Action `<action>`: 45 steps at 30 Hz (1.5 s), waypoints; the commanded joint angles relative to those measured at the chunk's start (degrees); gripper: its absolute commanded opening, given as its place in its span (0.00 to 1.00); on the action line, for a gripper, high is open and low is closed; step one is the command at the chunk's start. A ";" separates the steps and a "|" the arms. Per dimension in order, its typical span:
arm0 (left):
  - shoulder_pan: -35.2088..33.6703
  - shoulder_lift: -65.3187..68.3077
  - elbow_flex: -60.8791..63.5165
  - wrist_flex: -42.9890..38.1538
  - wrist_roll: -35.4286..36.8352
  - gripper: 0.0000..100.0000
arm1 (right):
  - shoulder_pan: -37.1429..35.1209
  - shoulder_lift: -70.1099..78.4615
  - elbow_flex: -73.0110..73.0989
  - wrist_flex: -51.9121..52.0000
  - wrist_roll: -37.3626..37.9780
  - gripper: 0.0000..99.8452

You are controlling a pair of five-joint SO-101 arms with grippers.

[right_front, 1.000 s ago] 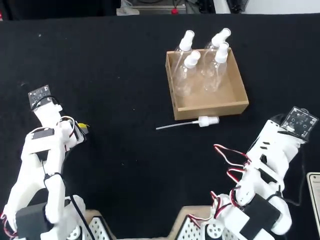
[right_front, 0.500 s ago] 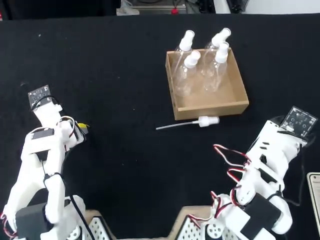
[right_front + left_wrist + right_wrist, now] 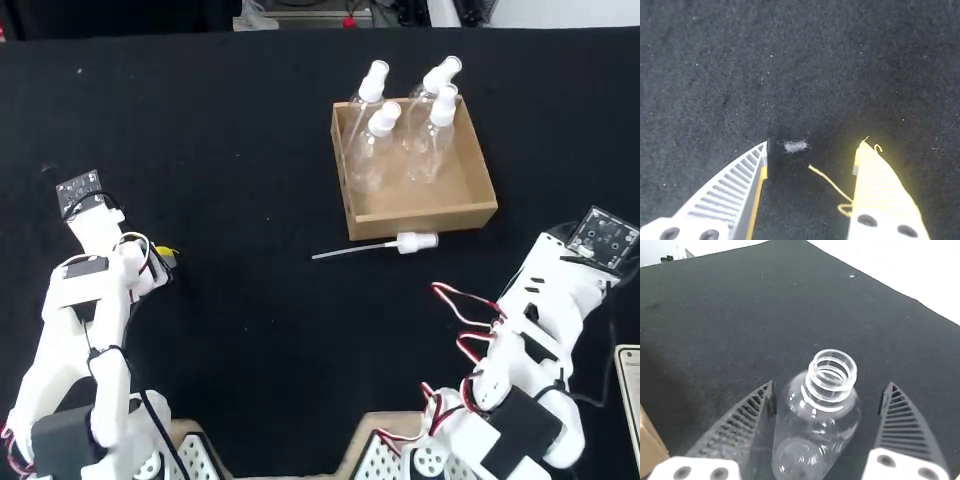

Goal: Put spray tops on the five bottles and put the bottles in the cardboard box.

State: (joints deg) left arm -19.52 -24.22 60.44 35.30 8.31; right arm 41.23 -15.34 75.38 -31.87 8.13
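While four topped bottles (image 3: pixel 372 150) lean in the cardboard box (image 3: pixel 425 218), a spray top (image 3: pixel 417 241) lies just outside it. Near the box, the right gripper (image 3: pixel 830 384) gapes loosely around a clear, uncapped bottle (image 3: pixel 817 430); the left gripper (image 3: pixel 813 145) is spread, empty.

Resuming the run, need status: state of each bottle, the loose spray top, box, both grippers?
brown cardboard box: open top, partly filled.
four clear plastic bottles: white spray tops on, in that box.
loose white spray top: lying on the black table beside the box.
fifth clear bottle: uncapped, between the right gripper's jaws.
right gripper: jaws open.
left gripper: jaws open, empty.
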 commanded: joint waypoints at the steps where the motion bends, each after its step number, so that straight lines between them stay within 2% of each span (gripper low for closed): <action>1: -0.31 -0.79 -0.40 -0.79 0.18 0.27 | -0.79 0.48 -1.63 -0.44 -0.62 0.28; 5: -0.31 -0.79 -0.40 -0.79 0.18 0.27 | -0.88 0.48 -1.19 -0.44 -0.53 0.16; 14: -0.04 -0.70 -0.40 -0.62 0.18 0.27 | 1.05 -4.53 -2.77 1.49 -0.26 0.15; 18: 0.13 -0.70 -0.40 -0.53 0.18 0.27 | 1.93 -16.92 -3.74 16.44 -0.26 0.15; 22: 1.19 -0.79 -0.92 -0.26 0.09 0.27 | 1.41 -33.80 -8.40 43.34 -0.09 0.15; 26: 6.46 -0.79 -6.11 6.07 -5.36 0.27 | 1.32 -48.04 -14.73 66.29 -0.09 0.15; 29: 13.14 -0.18 -12.18 13.27 -13.63 0.27 | 1.32 -55.43 -15.87 73.93 0.00 0.15; 32: 18.77 -0.18 -16.40 17.23 -22.51 0.27 | 1.32 -59.30 -15.43 78.24 2.29 0.15; 39: 30.55 -0.09 -17.54 14.95 -34.37 0.27 | 1.49 -60.09 -15.08 88.88 5.10 0.15; 45: 38.20 0.00 -17.45 9.23 -35.25 0.27 | 1.76 -60.09 -15.08 89.32 5.98 0.15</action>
State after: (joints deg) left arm 14.77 -24.04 45.93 48.04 -26.07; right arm 42.02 -74.33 63.25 57.27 13.49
